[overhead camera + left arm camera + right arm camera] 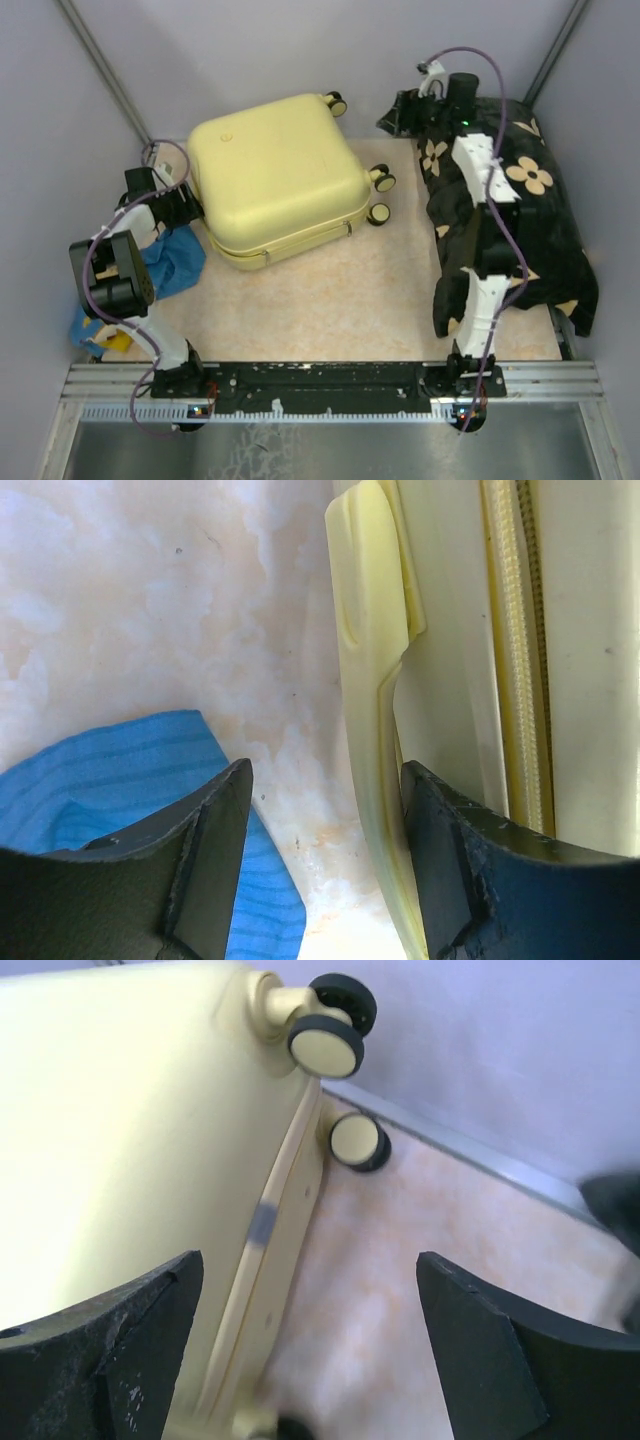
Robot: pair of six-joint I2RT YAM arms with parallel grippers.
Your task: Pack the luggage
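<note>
Top external view gives you the luggage point(275, 180) lying flat and closed on the table point(350, 300), left of centre, with its wheels point(383, 180) pointing right. Your left gripper point(188, 205) sits at the suitcase's left side, just above a crumpled blue cloth point(175, 260). Your right arm stretches over a black cloth with beige flowers point(520, 220) on the right of the table, and the right gripper point(405, 112) is near the far edge, apart from the case and beyond its wheels.

From the left wrist you see the jaws parted, with the pale yellow handle point(372, 680) running between them, close against the right-hand finger point(450, 870). Whether it touches, you cannot tell. The fingers are not clamped on it. The zip point(515, 630) runs alongside, and the blue cloth lies under the other finger.

From the right wrist you see the fingers spread wide with nothing held between them. The suitcase's shell and two wheels lie ahead.
</note>
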